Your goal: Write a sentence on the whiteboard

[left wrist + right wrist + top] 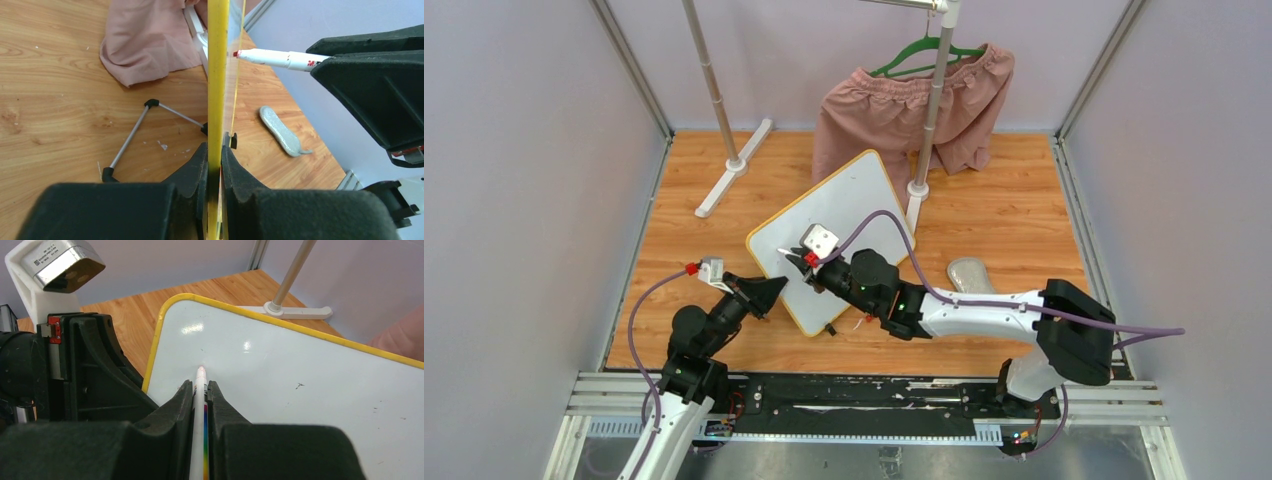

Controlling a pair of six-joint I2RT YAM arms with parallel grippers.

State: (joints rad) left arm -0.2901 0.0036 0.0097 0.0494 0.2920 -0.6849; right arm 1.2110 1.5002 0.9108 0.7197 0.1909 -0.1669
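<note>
Two arms: left arm (686,345), right arm (984,312). White shells along the links, black housings at the joints, a bulky black block at the right elbow (1074,345). Draped with a purple cable (894,225) apiece. Dotted with small green lights (902,305) near the right wrist. Tipped with matte black, wedge-shaped jaws. Capped at the right wrist by a white bracket (30,295), a silvery labelled camera block (821,240) and a red tab (811,260).

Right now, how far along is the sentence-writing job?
Done: the left hand clamps the yellow edge of the whiteboard, and the right hand grips an uncapped, red-tipped marker. In hand: the marker tip sits at the white surface; contact is unclear. Left: the whole sentence, since no writing shows on the board in any view.
</note>
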